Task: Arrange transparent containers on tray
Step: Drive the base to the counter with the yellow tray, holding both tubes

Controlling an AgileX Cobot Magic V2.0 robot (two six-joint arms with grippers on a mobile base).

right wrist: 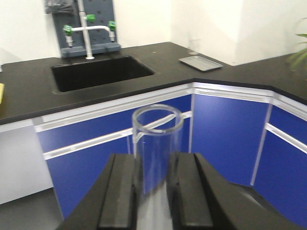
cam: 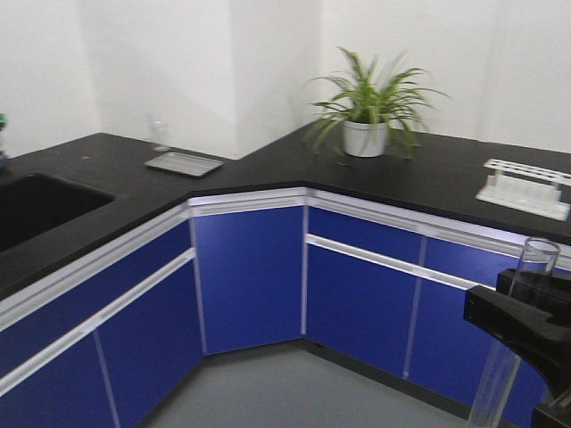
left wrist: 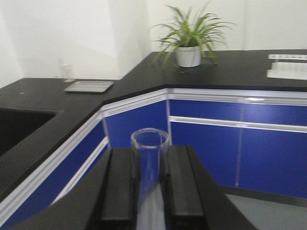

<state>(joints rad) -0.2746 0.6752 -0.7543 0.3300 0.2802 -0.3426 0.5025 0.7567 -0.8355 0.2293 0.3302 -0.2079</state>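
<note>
Each of my grippers holds one of the transparent containers, a clear glass tube with a round rim. In the left wrist view the left gripper [left wrist: 149,153] is shut on a tube [left wrist: 150,143] that sticks out past its black fingers. My right gripper [right wrist: 156,160] is likewise shut on a tube [right wrist: 157,128]. The front view shows the right gripper [cam: 526,299] low at the right edge, its tube [cam: 538,260] slanting upward. The tray is out of view, except perhaps a yellow sliver [right wrist: 1,93] on the counter's far left that I cannot identify.
An L-shaped black counter [cam: 268,169] tops blue cabinets [cam: 250,276]. On it stand a potted plant [cam: 366,134], a flat grey metal pan [cam: 183,163] and a white holed tube rack [cam: 526,187]. A sink [right wrist: 100,72] with a white faucet [right wrist: 88,33] lies left.
</note>
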